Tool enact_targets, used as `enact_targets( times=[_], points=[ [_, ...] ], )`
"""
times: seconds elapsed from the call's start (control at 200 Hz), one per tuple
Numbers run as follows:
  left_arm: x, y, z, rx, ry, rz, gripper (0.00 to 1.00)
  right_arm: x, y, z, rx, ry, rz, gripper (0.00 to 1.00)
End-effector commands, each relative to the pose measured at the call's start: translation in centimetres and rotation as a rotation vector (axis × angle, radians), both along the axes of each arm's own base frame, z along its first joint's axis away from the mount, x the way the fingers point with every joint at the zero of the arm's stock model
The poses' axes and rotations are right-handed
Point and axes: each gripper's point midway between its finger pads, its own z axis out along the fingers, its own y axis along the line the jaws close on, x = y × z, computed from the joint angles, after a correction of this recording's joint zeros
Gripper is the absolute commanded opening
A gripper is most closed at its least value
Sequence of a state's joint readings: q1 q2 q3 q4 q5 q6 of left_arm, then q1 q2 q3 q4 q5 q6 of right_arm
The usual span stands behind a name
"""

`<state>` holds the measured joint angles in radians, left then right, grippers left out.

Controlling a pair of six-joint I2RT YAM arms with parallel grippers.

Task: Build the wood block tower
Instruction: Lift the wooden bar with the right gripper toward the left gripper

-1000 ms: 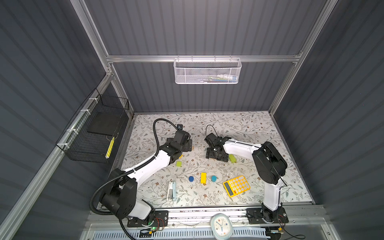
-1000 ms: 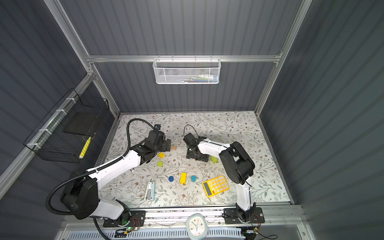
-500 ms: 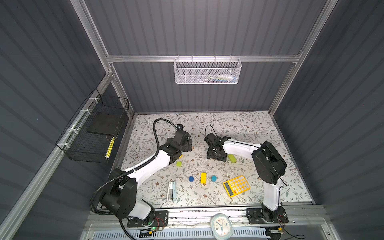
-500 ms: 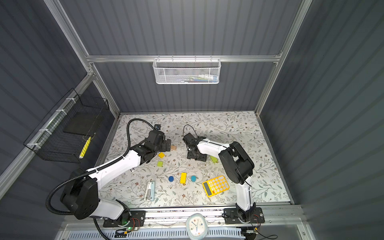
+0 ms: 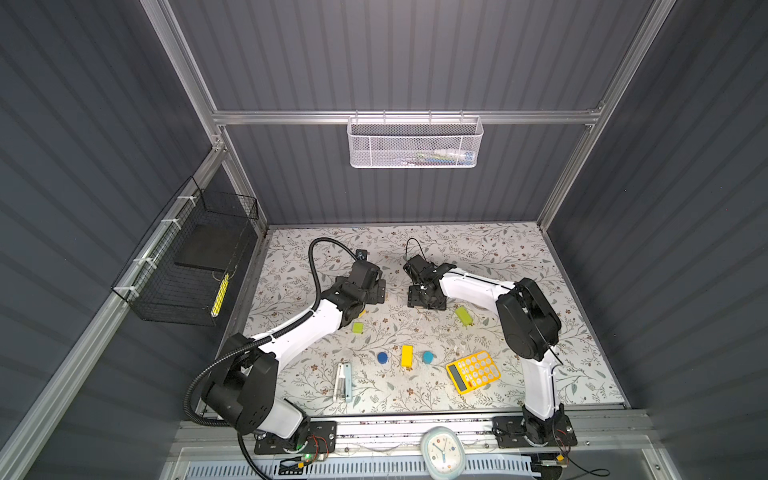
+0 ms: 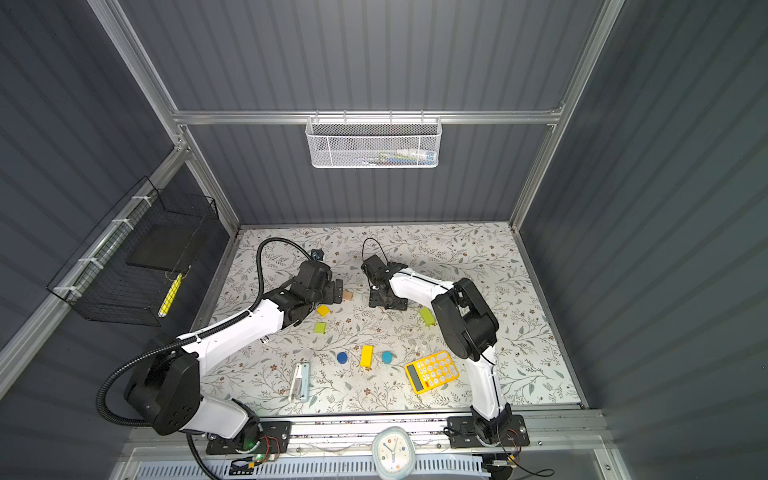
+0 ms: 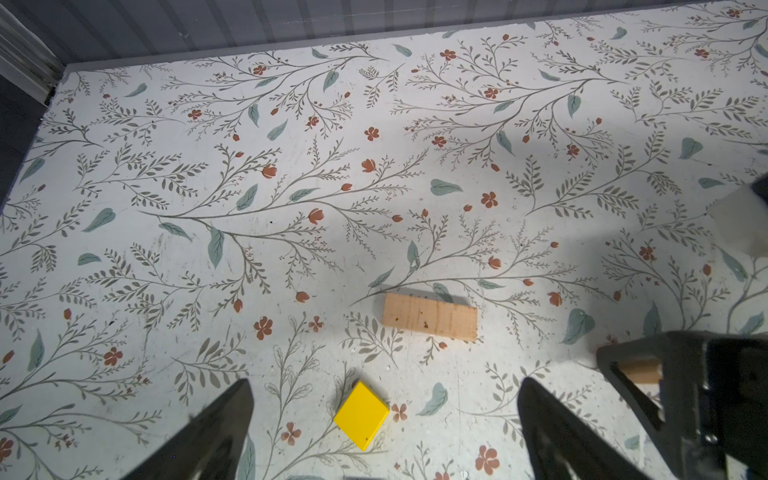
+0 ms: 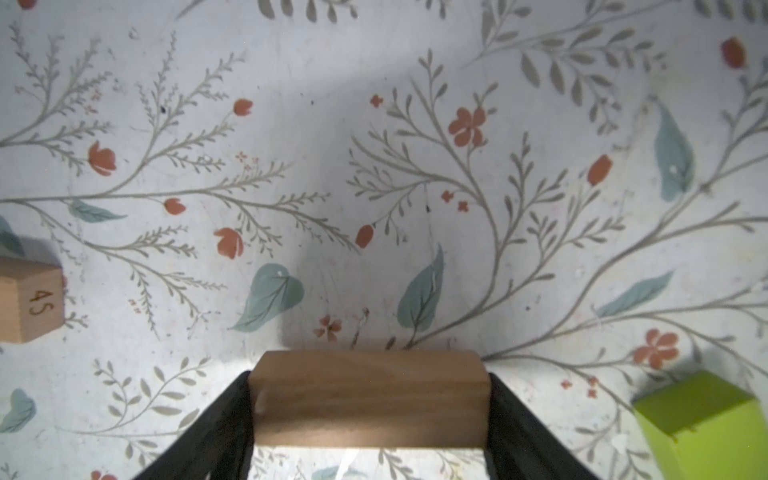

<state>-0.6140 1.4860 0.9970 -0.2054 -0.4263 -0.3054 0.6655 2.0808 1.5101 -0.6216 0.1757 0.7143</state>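
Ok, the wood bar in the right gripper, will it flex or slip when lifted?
Likely stiff: the bar looks like solid wood. Slipping seems unlikely, since the right gripper presses both its flat ends. Flat faces, so it probably won't roll if dropped.

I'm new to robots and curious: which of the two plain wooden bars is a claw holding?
The wooden bar clamped in the right gripper. The other bar lies loose on the table, untouched.

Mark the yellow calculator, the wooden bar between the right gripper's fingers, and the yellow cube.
yellow calculator [image 5: 478, 369]: in a top view, on its keys.
tan wooden bar [image 8: 368, 399]: right wrist view, middle of its side.
yellow cube [image 7: 361, 415]: left wrist view, its top face.
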Motion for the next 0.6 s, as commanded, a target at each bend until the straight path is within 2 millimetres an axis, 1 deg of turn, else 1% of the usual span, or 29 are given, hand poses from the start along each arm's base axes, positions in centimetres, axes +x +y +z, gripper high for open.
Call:
enact_targets(
  times=[0.0, 0.3, 0.48, 0.59],
  points=[
    [0.2, -0.2, 0.6, 0.013, -0.014, -0.013, 0.99, 0.6, 0.0, -0.4, -0.014, 0.015, 0.038, 0.68],
    [0.1, 0.0, 0.7, 0.016, -0.018, -0.011, 0.99, 1.7, 0.9, -0.6, 0.001, 0.014, 0.078, 0.69],
    [0.2, 0.0, 0.6, 0.020, -0.019, -0.007, 0.99, 1.9, 1.5, -1.1, 0.011, 0.027, 0.084, 0.70],
    [0.1, 0.2, 0.6, 0.027, -0.018, -0.003, 0.99, 1.9, 1.3, -1.4, -0.001, 0.040, 0.080, 0.72]
  ],
)
